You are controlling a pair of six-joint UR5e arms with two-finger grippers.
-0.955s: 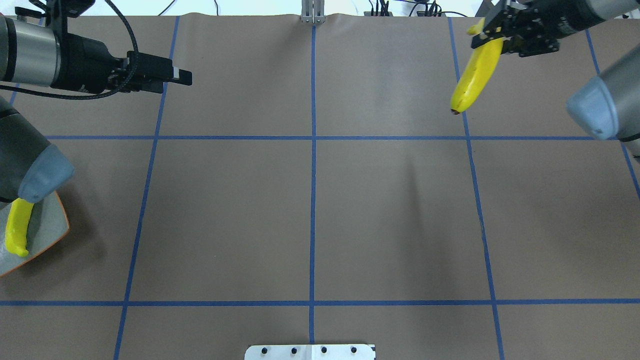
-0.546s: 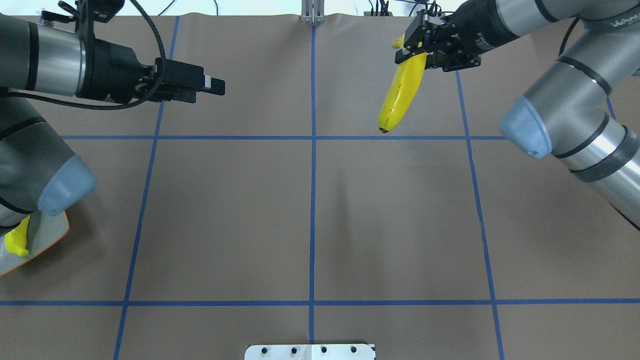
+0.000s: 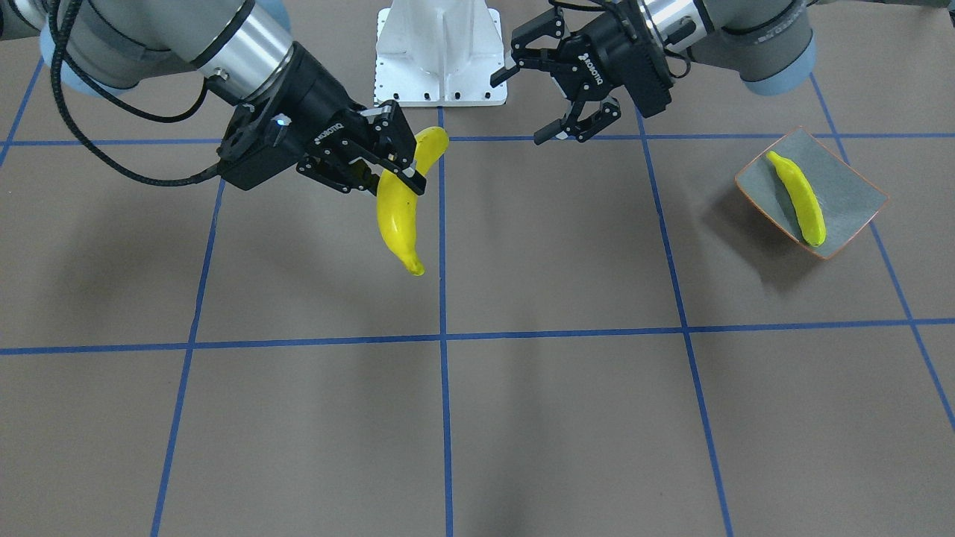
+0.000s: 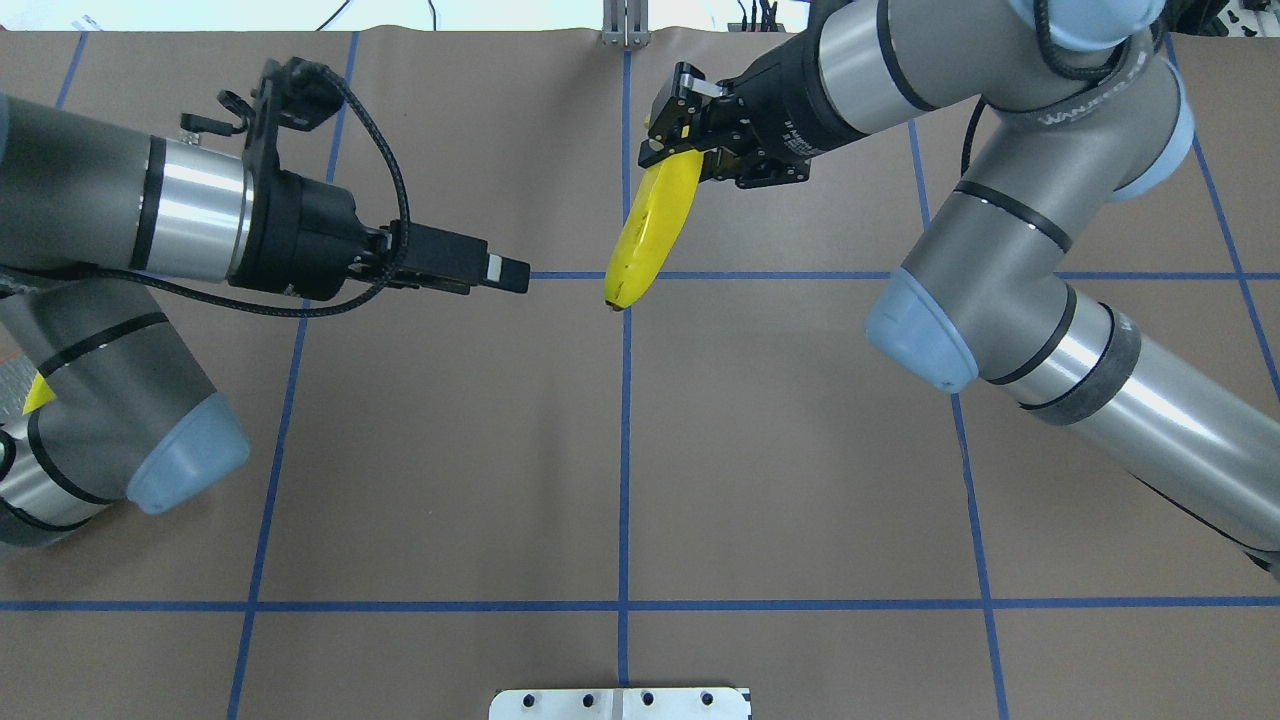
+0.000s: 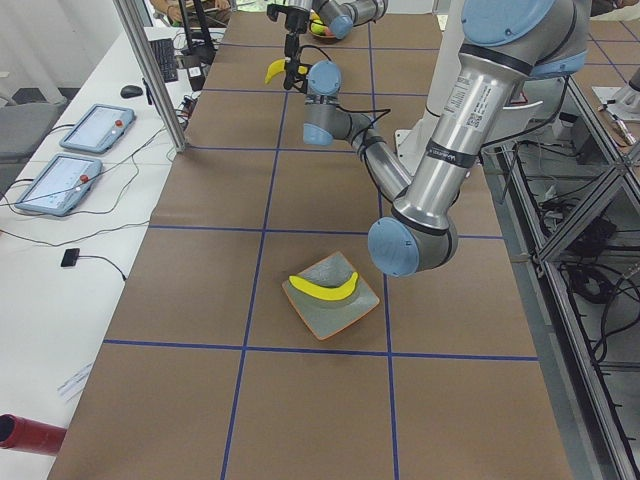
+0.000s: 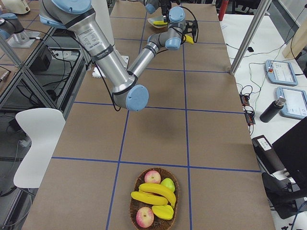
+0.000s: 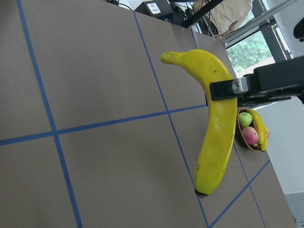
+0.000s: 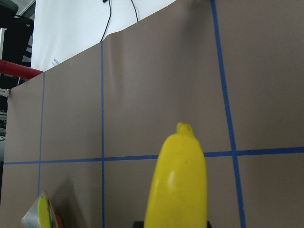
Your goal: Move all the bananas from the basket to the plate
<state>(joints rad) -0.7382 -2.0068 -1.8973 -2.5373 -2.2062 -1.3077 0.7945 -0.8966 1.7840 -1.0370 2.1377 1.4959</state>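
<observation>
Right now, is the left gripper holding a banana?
No, the left gripper is open and empty; the right gripper holds the banana.

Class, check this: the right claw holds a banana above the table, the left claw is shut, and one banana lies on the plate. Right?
No: the left claw is open, as the exterior front-facing view shows. The right claw does hold a banana, and one banana lies on the plate.

Bananas [image 6: 154, 191] and apples [image 6: 152, 177] in basket [image 6: 175, 189]
</observation>
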